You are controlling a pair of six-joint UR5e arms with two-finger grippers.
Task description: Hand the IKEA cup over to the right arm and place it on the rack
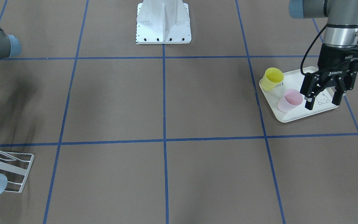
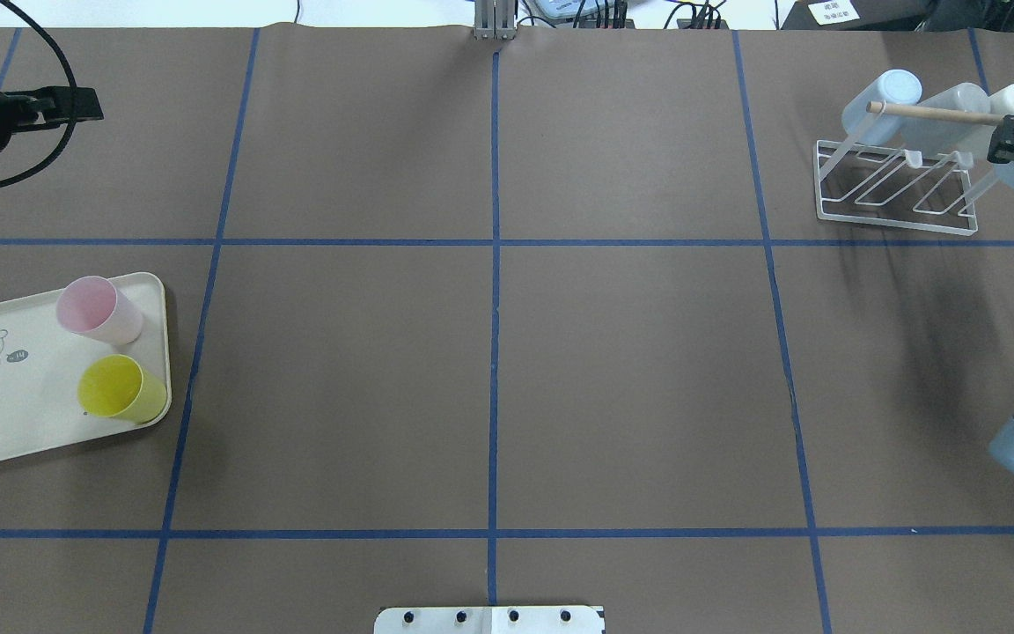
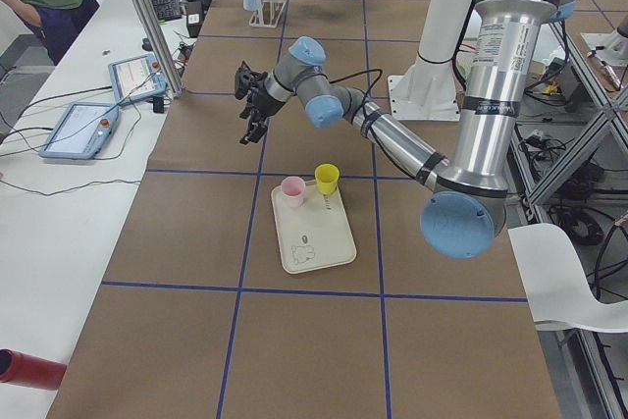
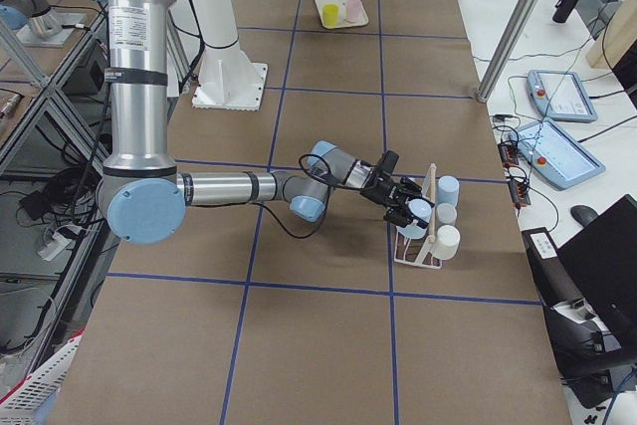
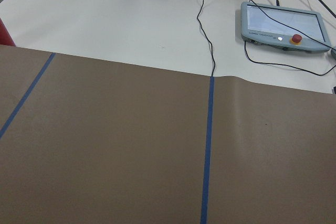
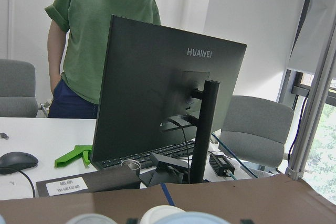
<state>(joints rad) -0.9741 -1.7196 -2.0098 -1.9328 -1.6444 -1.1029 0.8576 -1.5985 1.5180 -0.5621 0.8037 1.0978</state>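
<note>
Hanging near the tray (image 1: 294, 83), the left hand (image 1: 323, 101), fingers (image 1: 309, 104) spread apart

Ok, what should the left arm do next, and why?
Probably bring the left gripper down toward the pink cup. Its jaws are open and empty, held up in the air, while that cup and a yellow cup stand upright on the tray.

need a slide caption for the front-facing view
Open left claw raised near the tray holding pink cup and yellow cup; rack at opposite side.
</note>
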